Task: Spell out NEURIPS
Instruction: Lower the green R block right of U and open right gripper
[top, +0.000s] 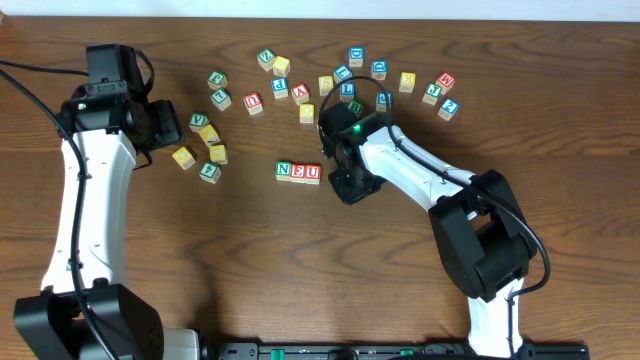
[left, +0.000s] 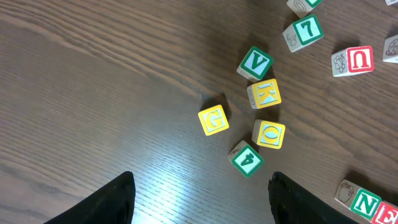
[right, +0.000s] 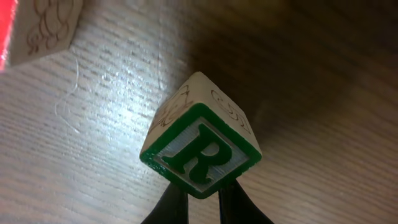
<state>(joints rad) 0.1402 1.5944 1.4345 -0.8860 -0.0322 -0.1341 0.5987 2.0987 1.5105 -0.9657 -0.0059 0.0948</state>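
Overhead: row on desk reads N-E-U: green N cube, red E cube at its 3 o'clock, red U cube at 3 o'clock of E. Right wrist view: R on green R cube. Left wrist view: V on green V cube; K on yellow K cube at its 6 o'clock; O on yellow O cube at 6 o'clock of K; G on yellow G cube at 9 o'clock of O; 4 on green 4 cube at 7 o'clock of O. Up toward 1 o'clock: 7 on green 7 cube, U on lone red U cube. Other cubes' chars too small to read.

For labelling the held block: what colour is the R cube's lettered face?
Green letter and frame on the R cube, seen best in the right wrist view.
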